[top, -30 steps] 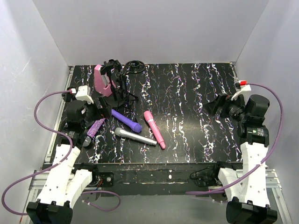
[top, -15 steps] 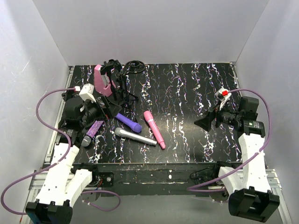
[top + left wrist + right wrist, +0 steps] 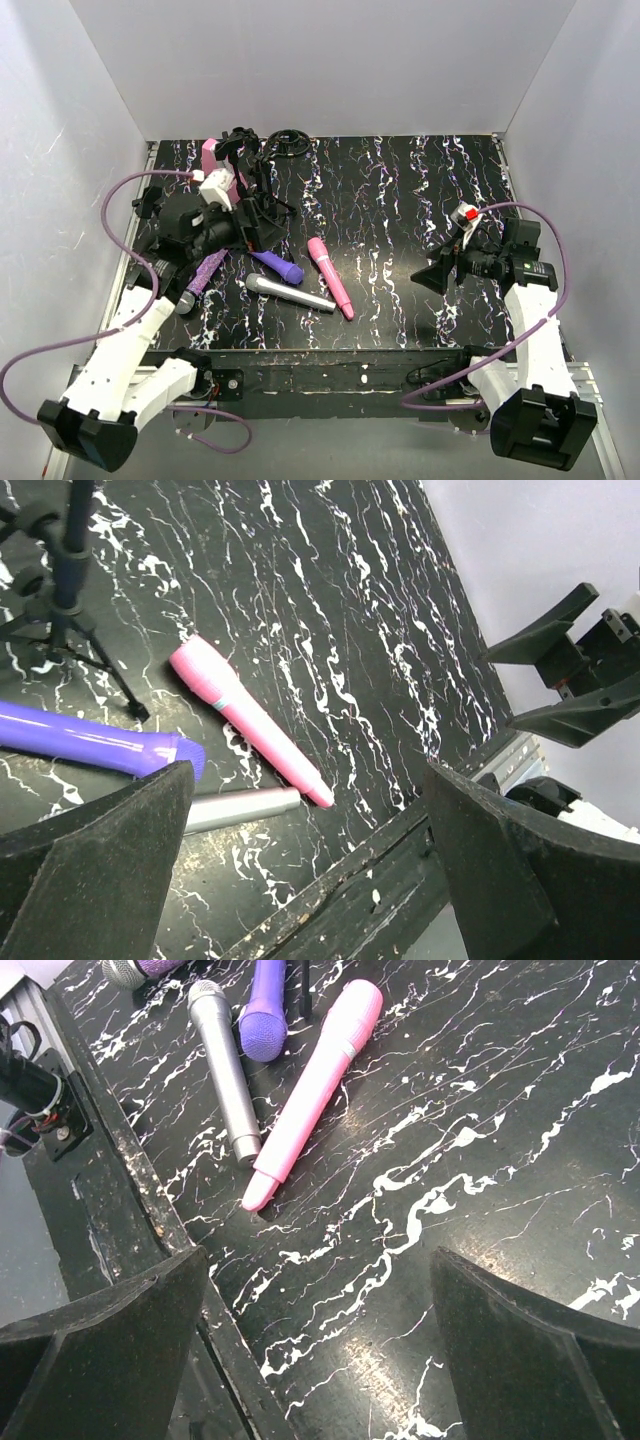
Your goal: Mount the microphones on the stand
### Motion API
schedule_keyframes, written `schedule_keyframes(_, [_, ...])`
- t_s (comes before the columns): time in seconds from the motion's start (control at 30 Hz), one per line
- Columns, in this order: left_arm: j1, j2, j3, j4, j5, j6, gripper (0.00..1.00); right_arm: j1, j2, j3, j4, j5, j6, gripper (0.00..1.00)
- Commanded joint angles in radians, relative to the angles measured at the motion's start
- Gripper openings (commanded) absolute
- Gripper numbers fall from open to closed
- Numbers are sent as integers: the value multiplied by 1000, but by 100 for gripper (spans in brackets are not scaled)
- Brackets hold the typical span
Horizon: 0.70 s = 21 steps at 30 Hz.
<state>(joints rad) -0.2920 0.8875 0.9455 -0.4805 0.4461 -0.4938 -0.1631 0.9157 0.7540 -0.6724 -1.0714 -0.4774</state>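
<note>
Four microphones lie on the black marbled table. The dark purple one [image 3: 276, 263], the pink one [image 3: 331, 278] and the silver-grey one [image 3: 290, 294] lie close together left of centre. The glittery purple one [image 3: 201, 281] lies at the left under my left arm. The black tripod stand [image 3: 256, 186] stands at the back left with no microphone on it. My left gripper [image 3: 256, 226] is open and empty, just in front of the stand and above the dark purple microphone [image 3: 90, 742]. My right gripper [image 3: 436, 271] is open and empty, right of the pink microphone [image 3: 315, 1085].
A pink wedge-shaped box [image 3: 211, 163] stands left of the stand. A black round holder [image 3: 290, 140] lies at the back. The table's front edge [image 3: 110, 1190] runs close to the microphones' tails. White walls enclose the table on three sides.
My left gripper has swung right, from over the glittery microphone to in front of the stand. My right gripper has turned and moved left and forward toward the pink microphone.
</note>
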Motion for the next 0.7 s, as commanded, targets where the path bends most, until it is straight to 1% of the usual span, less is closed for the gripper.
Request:
schedule_keyframes(0.0, [-146,79,114,-79,-202,35,98,4,-49,-7,37,-12,-26,98])
schedule_keyframes(0.1, [-232,160,244,-156,-347,60,98,4,-77,-18,43,17,-24,98])
schedule_keyframes(0.17, [-259,212,320,-190,-423,67,98,4,-86,-24,53,30,-20,98])
schedule_keyframes(0.2, [-263,238,356,-197,-432,75,98,4,-86,-22,54,33,-20,98])
schedule_keyframes(0.23, [-263,263,387,-204,-478,81,98,2,-86,-21,51,33,-20,98])
schedule_keyframes(0.37, [-265,352,489,-221,-588,115,97,2,-81,-10,39,34,-27,98])
schedule_keyframes(0.47, [-266,383,490,-201,-655,145,92,2,-87,-12,37,41,-30,98])
schedule_keyframes(0.6, [-268,372,394,-37,-719,244,91,2,-95,-13,40,42,-30,98])
schedule_keyframes(0.67, [-265,378,354,41,-734,294,88,2,-94,-12,39,41,-29,98])
